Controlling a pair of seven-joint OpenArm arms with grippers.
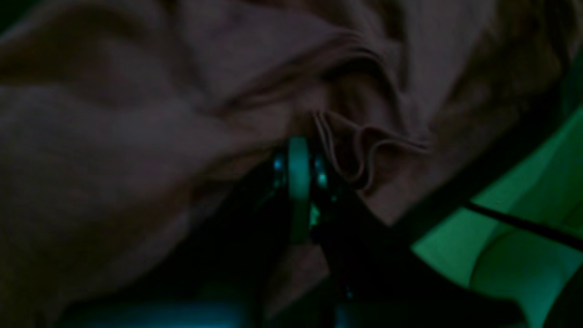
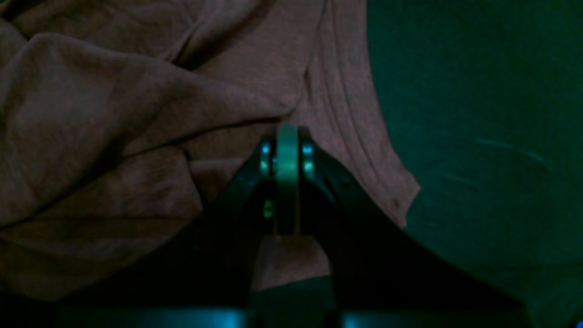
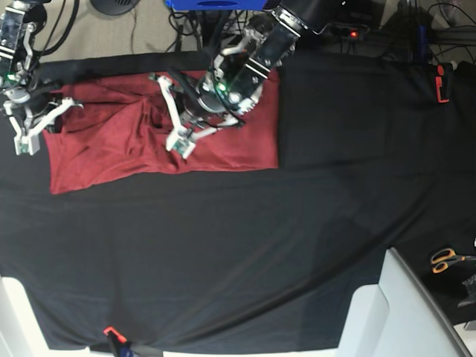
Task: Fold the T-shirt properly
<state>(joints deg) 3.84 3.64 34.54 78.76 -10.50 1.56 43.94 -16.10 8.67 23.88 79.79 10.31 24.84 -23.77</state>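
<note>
Black table cloth (image 3: 297, 245) fills the frame, with the maroon T-shirt (image 3: 111, 145) spread rumpled at upper left. Left gripper (image 3: 181, 143) pinches a bunched fold mid-shirt; right gripper (image 3: 26, 137) clamps the shirt's left edge.

One red T-shirt (image 3: 119, 145) lies on one black table cloth (image 3: 245, 253). Two robot arms reach over it, each ending in one gripper: the left gripper (image 3: 181, 146) and the right gripper (image 3: 26, 141). One pair of orange-handled scissors (image 3: 448, 259) sits at the table's edge. Two small red objects, possibly clamps, are too small to identify.
</note>
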